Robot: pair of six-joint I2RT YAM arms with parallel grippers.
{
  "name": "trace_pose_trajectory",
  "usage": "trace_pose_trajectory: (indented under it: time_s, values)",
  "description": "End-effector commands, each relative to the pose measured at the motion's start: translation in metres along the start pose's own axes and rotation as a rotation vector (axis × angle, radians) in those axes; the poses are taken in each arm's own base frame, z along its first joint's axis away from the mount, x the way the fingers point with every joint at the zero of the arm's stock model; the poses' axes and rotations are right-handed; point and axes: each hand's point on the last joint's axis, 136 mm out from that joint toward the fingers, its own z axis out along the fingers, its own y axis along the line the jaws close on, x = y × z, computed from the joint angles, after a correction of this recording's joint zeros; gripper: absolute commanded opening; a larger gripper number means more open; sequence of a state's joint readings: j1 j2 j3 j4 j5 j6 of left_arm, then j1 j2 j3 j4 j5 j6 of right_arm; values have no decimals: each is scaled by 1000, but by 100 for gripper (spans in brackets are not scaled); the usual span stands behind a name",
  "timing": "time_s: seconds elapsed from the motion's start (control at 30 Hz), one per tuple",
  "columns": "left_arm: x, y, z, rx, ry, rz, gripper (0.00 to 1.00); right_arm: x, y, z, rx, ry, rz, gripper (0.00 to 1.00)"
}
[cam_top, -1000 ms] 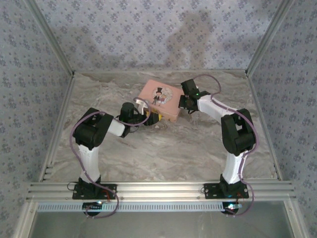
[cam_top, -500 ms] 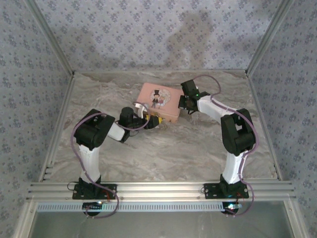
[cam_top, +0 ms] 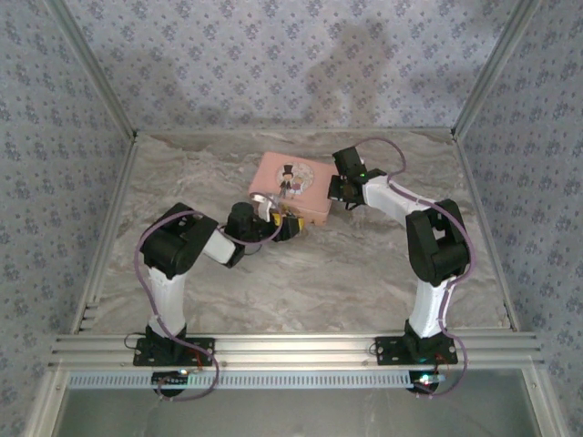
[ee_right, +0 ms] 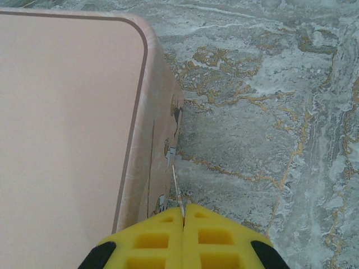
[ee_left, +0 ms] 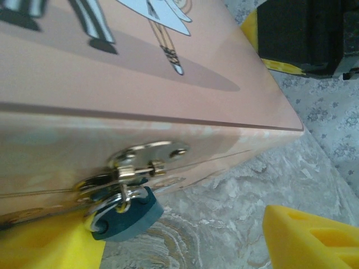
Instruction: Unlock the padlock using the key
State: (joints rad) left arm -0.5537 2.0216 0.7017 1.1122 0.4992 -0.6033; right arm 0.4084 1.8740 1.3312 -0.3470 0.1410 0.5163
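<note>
The padlock (ee_left: pixel 128 216), small and dark blue with a silvery shackle, hangs from the hasp (ee_left: pixel 147 157) on the pink tin's (ee_left: pixel 140 67) side. My left gripper (ee_left: pixel 179 246) is open. One yellow finger (ee_left: pixel 39 246) lies right by the padlock and the other finger (ee_left: pixel 314 238) stands well off to the right. From above, the left gripper (cam_top: pixel 286 225) sits at the tin's (cam_top: pixel 293 184) near edge. My right gripper (ee_right: pixel 183 216) is shut on the key (ee_right: pixel 178 190), a thin metal blade seen edge-on beside the tin's (ee_right: pixel 67 112) wall. It is at the tin's right end (cam_top: pixel 341 188).
The marbled table (cam_top: pixel 346 264) stretches out in front of the tin. Patterned walls (cam_top: pixel 273 64) and aluminium rails (cam_top: pixel 291 348) box in the workspace. The right gripper's black and yellow body (ee_left: pixel 305 33) shows past the tin's corner in the left wrist view.
My left arm has moved only a little at the tin's near side, its gripper staying by the hasp. The right arm and the tin have stayed put.
</note>
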Motion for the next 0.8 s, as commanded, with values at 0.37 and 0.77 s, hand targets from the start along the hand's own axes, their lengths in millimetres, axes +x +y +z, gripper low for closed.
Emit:
trace_pose_trajectory:
  time_s: [0.37,0.77]
  values:
    - [-16,-18,-15,124,-17,-9,63,10,3,-1,-17,20,-27,0]
    - [-11,-2,1,92,18,-63,52,12,3,-2,-10,19,-22,0]
